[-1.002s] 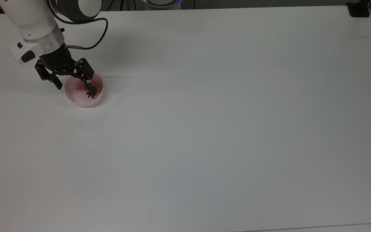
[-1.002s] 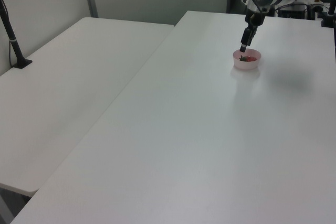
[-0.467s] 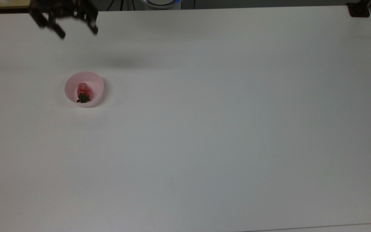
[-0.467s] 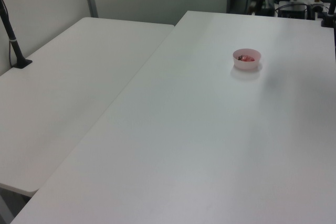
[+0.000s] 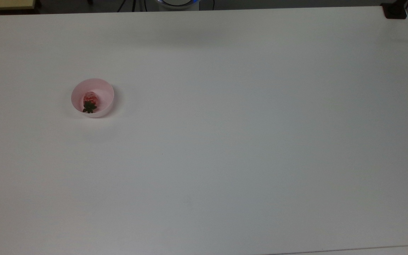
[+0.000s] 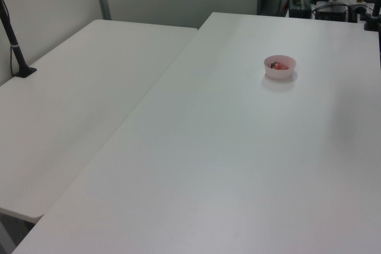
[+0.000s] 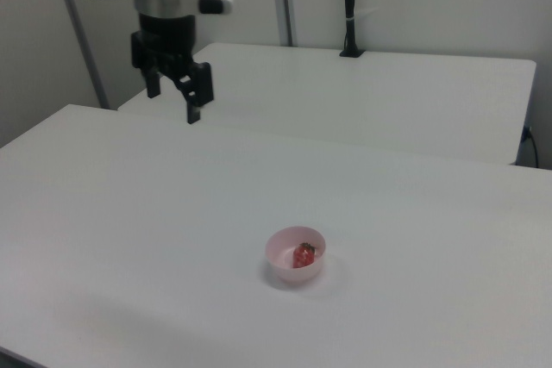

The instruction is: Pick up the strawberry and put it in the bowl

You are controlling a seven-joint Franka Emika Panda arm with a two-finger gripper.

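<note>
White table [image 5: 225,141] filled the scene, with a second white table [image 6: 71,105] alongside and plain partition walls behind. Bowl [image 5: 101,86] sat on the table toward the top view's left. Strawberry [image 5: 90,101] lay inside the bowl, on the floor of it, leafy cap pointing toward the top view's bottom edge, red body up against the inner wall or very near it; contact hard to confirm. In the right view the strawberry [image 7: 303,255] showed red inside the bowl [image 7: 280,265], which stood free on the table.

Tool [image 7: 176,96] hung high in the right view, well apart from the bowl, toward the right view's upper left. Its fingers were spread apart with nothing between them.

Task looked complete: berry in bowl, tool clear.

Handling, judged from looks: strawberry likely light and small, glossy skin so somewhat slippery, tapering shape that could squirt out of a pinch. If real, soft and easily bruised; if a model, firmer. Best hold would be across the widest part of the red body just below the cap, gentle squeeze, not on the leaves, which would flex or tear. Bowl looked light and could slide if bumped.
</note>
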